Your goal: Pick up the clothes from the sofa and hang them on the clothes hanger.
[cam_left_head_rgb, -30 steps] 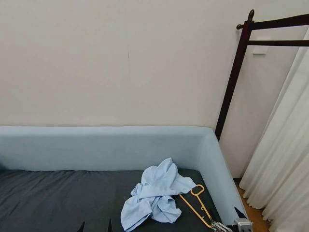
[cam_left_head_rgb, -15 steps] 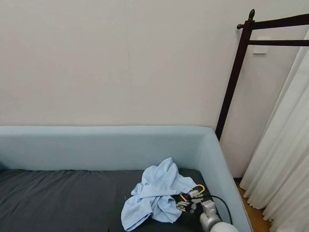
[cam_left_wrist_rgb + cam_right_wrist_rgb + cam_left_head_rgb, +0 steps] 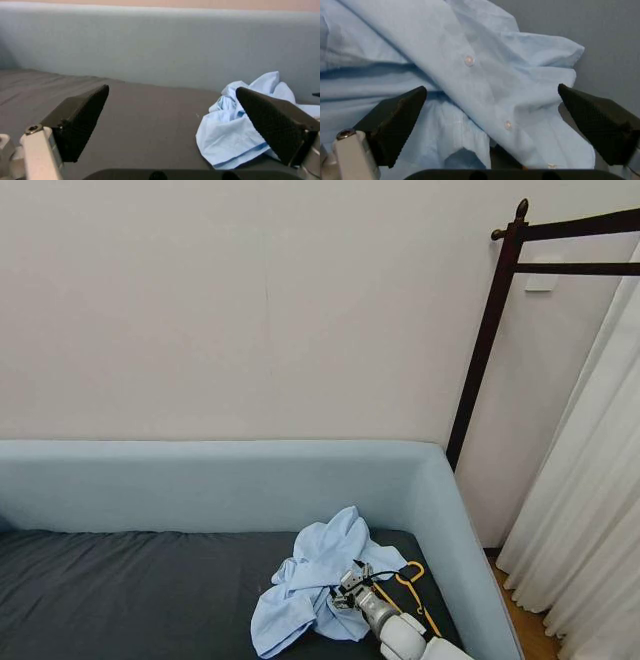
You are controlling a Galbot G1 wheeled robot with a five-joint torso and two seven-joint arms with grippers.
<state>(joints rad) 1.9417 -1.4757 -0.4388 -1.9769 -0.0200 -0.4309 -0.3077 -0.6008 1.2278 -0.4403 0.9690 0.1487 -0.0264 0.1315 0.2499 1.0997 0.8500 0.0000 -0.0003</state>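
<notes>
Shirt: light blue button-up shirt [image 3: 322,578], crumpled on the dark seat of the sofa [image 3: 200,480] near its right end, not lifted yet.
Hanger: yellow clothes hanger [image 3: 410,578] lies on the seat right against the shirt, nothing on it.
Right arm: right end effector [image 3: 348,590] hovers just over the shirt, fingers spread wide, gripping nothing.
Left arm: left end effector [image 3: 171,90] sits high over the seat, also open and empty.
Rack: dark wooden clothes rack [image 3: 490,330] stands past the sofa's right end.
Progress: pretty much the start imo. The grab, the hanger part and the hanging are all left.
</notes>
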